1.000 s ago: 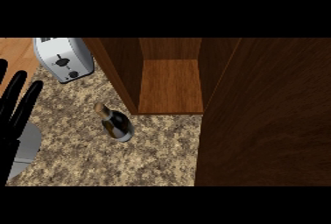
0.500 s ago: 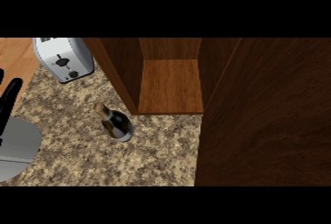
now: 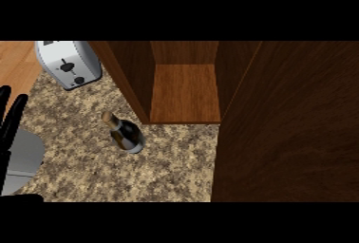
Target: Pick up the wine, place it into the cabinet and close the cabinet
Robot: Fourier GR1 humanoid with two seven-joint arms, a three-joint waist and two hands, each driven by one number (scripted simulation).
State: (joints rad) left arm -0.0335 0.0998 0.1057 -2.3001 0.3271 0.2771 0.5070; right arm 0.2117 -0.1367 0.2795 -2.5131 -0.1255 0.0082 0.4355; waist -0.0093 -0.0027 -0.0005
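Wine [image 3: 125, 134] is seen upright on speckled tabletop [image 3: 168, 166], just before open cabinet [image 3: 184, 92]. Left hand [image 3: 10, 118] at left edge, fingers straight, empty.

Speckled counter [image 3: 168, 166] carries wine bottle [image 3: 126, 134], toaster [image 3: 69, 64].

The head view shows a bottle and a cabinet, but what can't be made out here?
- Right hand: not in view; the open cabinet door fills the right side.
- Left hand: cut off by the left edge, only straight fingers show.
- Wine bottle: label too small to read.
- Toaster: top cut off by the upper edge.
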